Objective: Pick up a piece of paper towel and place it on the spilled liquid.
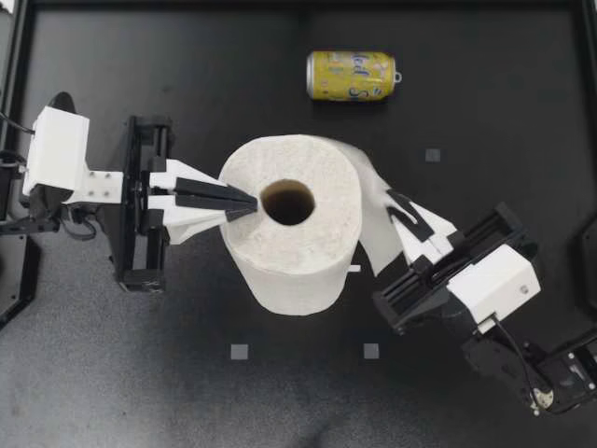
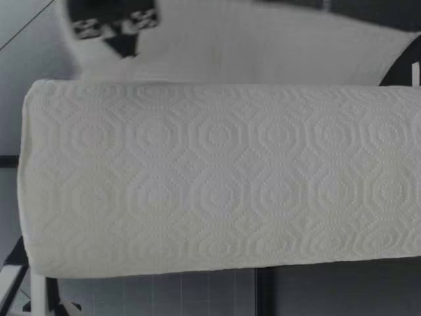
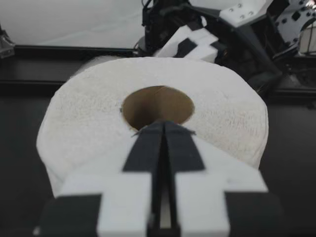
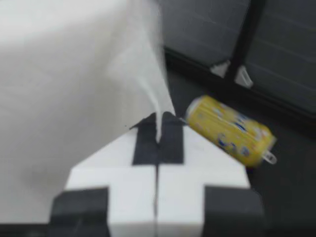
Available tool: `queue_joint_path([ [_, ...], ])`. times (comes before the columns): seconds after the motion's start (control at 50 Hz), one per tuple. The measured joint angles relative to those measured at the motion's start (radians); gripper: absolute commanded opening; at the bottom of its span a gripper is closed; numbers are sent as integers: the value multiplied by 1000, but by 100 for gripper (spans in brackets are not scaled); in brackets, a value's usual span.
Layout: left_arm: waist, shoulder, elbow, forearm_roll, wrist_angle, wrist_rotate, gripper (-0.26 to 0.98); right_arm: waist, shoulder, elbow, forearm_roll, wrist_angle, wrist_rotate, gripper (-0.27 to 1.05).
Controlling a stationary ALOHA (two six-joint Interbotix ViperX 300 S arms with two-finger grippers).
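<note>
The paper towel roll [image 1: 308, 252] stands upright mid-table. The left gripper [image 1: 244, 205] reaches over the roll's top from the left. Its fingers are pressed together with nothing between them, and the tips sit at the left rim of the cardboard core [image 1: 287, 203]. The right gripper [image 1: 403, 210] is clamped on the edge of the loose sheet [image 1: 373, 215], which peels off the roll's right side. A yellow can [image 1: 352, 75] lies on its side towards the far edge, well apart from the roll. Bare table [image 1: 485, 121] lies open at the far right and along the near side between the arms.
</note>
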Motion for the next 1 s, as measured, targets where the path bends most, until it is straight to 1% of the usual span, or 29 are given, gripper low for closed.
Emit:
queue_joint_path([
  [0.12,2,2,0,-8,2,0,8,-2,-5,37,38,0,6,-11],
  [0.3,0,2,0,-12,8,0,8,-2,-12,71,67,11,6,-11],
  [0.54,2,2,2,-18,23,0,8,-2,-40,147,170,57,9,-11],
  [0.76,0,-2,5,-18,23,0,8,0,-107,236,216,150,-3,-11],
  [1.0,2,-5,8,-20,23,2,8,0,-201,330,249,186,-2,-11],
])
